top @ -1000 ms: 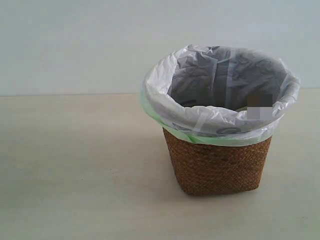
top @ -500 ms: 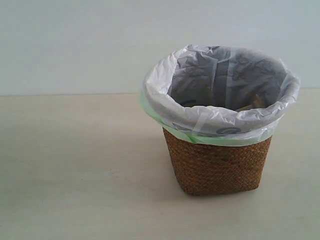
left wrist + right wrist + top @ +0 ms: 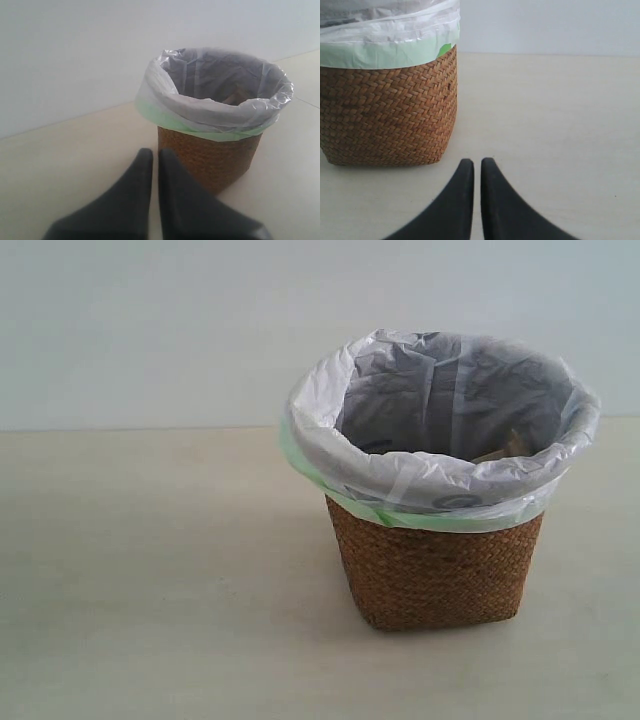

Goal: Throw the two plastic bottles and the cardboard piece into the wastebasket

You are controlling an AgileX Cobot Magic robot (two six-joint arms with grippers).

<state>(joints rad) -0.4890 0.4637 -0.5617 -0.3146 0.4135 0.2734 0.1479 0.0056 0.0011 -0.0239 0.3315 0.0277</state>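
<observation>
Exterior view: wastebasket stood on table, toward its right edge. Beige bit lay inside the liner, possibly the cardboard piece. Both left gripper and right gripper were pressed together, empty, near the wastebasket.

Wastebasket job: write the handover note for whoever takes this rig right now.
Grippers: left gripper shut, empty, facing the wastebasket; right gripper shut, empty, near its wicker wall, not touching.
Things: the basket stands upright on the table. A beige edge, likely the cardboard piece, shows inside it. The bottles appear in no view.
Done: cardboard apparently in.
Left: look into the basket for both bottles. If they are there, the job is probably finished.
</observation>
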